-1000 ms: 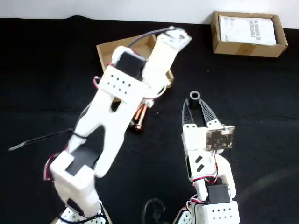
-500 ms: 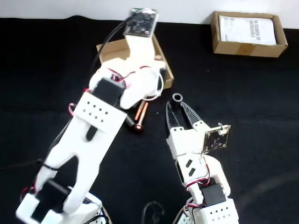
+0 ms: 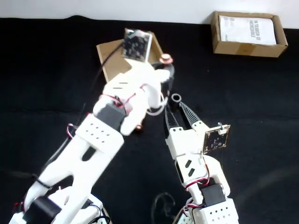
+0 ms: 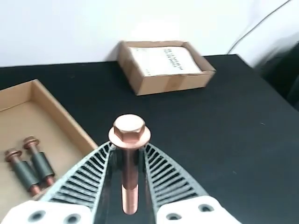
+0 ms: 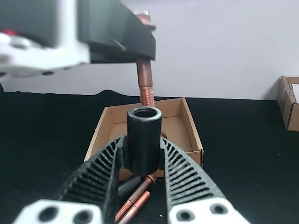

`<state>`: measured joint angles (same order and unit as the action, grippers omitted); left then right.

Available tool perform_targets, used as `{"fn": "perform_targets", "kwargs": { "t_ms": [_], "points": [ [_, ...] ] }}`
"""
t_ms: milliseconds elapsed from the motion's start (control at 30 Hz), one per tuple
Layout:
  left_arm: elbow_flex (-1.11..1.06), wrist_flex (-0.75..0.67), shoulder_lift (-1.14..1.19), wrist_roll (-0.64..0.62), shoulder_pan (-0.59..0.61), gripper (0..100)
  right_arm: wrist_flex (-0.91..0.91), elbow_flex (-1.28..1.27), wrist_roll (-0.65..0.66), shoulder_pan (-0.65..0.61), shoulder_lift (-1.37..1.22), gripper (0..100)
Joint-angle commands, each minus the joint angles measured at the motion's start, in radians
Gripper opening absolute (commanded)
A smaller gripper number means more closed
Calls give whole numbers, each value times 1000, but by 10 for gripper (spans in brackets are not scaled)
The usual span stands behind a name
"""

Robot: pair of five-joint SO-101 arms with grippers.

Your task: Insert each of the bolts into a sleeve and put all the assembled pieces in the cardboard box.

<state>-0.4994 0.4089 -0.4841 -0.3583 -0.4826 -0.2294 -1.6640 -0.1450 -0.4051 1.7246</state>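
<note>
My left gripper (image 3: 164, 71) (image 4: 128, 148) is shut on a copper bolt (image 3: 165, 59) (image 4: 127, 161), held upright with its hex head up. My right gripper (image 3: 176, 106) (image 5: 144, 145) is shut on a black sleeve (image 3: 176, 98) (image 5: 144, 136), standing upright with its bore open upward. In the right wrist view the bolt's threaded end (image 5: 145, 87) hangs just above and behind the sleeve's mouth. The open cardboard box (image 3: 110, 59) (image 4: 51, 116) (image 5: 180, 122) lies beyond both grippers, with two assembled pieces (image 4: 27, 167) inside.
Loose copper bolts (image 5: 135, 201) (image 3: 138, 127) and a dark sleeve (image 5: 127, 186) lie on the black table in front of the box. A second cardboard box (image 3: 247, 29) (image 4: 164, 66) holding a printed sheet sits at the far right.
The left arm has swung off the loose bolts and lifted a bolt above the sleeve. The right gripper has shifted slightly left with the sleeve.
</note>
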Motion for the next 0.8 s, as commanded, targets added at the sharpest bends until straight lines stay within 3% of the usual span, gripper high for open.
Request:
{"fn": "perform_targets", "kwargs": {
  "t_ms": [0, 267, 633, 767],
  "points": [
    [-13, -21, -120, -3, -24, 9, 24, -139, -8, -8, -1, 6],
    [-64, -20, -266, -3, -27, 9, -33, -139, -8, -8, 1, 6],
    [-64, -20, -282, -3, -110, 9, -45, -139, -3, -8, 8, 6],
    [-91, -25, -280, 61, -110, 9, -45, -137, -3, -8, 8, 6]
  ]
}}
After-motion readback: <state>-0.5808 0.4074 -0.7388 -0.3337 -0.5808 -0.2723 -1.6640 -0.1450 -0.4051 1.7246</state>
